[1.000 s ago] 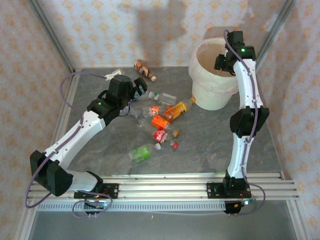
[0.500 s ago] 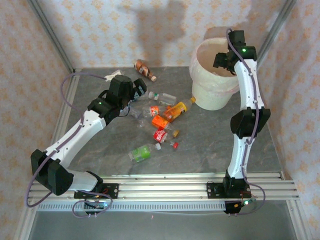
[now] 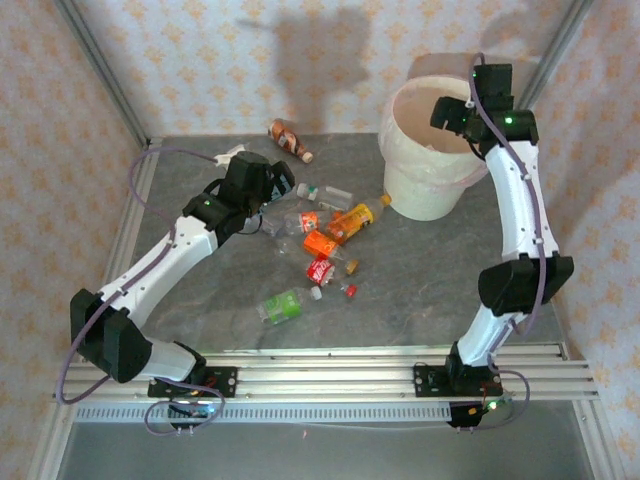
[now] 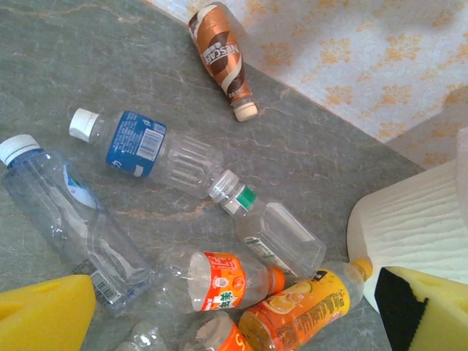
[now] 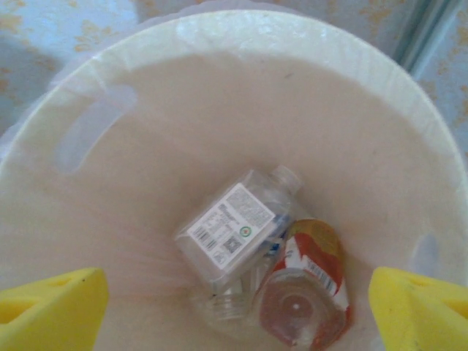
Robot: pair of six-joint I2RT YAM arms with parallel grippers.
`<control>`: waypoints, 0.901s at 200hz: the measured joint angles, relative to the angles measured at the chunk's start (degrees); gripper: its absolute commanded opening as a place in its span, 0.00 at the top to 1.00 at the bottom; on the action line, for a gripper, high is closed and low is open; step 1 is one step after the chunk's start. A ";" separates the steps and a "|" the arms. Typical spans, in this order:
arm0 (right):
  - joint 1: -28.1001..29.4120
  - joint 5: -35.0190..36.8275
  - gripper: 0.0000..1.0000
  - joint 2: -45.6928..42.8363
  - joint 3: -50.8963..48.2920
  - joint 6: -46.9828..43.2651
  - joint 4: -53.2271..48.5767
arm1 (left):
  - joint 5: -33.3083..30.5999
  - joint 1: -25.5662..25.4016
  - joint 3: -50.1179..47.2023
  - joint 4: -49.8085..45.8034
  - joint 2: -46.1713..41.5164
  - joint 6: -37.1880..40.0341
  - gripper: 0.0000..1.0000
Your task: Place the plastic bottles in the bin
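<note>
The right end effector [image 5: 234, 311], apart over bin [image 5: 292, 36], shifted rightward; left end effector [image 4: 234, 311] apart.

I see the bin [image 3: 425, 195] mouth open, its bottles [image 5: 241, 234] lying low at the bottom, bare table [image 3: 430, 290] from 3 to 6 o'clock of the packed bottle cluster [image 3: 325, 240], whose pieces touch one another, and one brown bottle [image 3: 288, 139] alone at 12 o'clock by the wall [image 3: 200, 70].
</note>
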 measured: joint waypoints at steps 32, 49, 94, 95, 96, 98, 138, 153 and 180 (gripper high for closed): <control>1.55 -3.52 0.07 -8.57 -11.67 0.02 8.17 | 0.07 0.37 0.04 -0.17 1.51 -1.11 0.00; 2.69 -5.92 0.07 -13.22 -17.11 -0.02 12.94 | 0.15 0.59 0.09 -0.37 2.21 -1.68 0.00; 9.14 -17.97 0.08 -22.71 -27.82 -4.52 20.00 | 0.28 0.74 0.15 -0.85 2.58 -2.91 0.00; 9.53 -18.29 0.08 -22.91 -28.11 -4.83 20.09 | 0.28 0.74 0.15 -0.85 2.58 -2.97 0.00; 9.68 -18.47 0.08 -22.99 -28.26 -4.92 20.13 | 0.28 0.74 0.15 -0.87 2.58 -3.02 0.00; 10.21 -19.10 0.08 -23.34 -28.70 -5.22 20.13 | 0.28 0.74 0.15 -0.92 2.58 -3.08 0.00; 20.39 -25.24 0.11 -27.15 -38.80 -10.82 20.11 | 0.20 1.36 0.00 -1.33 2.58 -5.20 0.00; 23.08 -26.73 0.12 -27.23 -43.19 -12.61 19.93 | -0.02 1.53 -0.42 -1.88 2.56 -6.51 0.00; 30.51 -29.81 0.11 -26.93 -52.43 -19.19 20.44 | -0.66 2.27 -1.99 -3.72 2.56 -8.85 0.00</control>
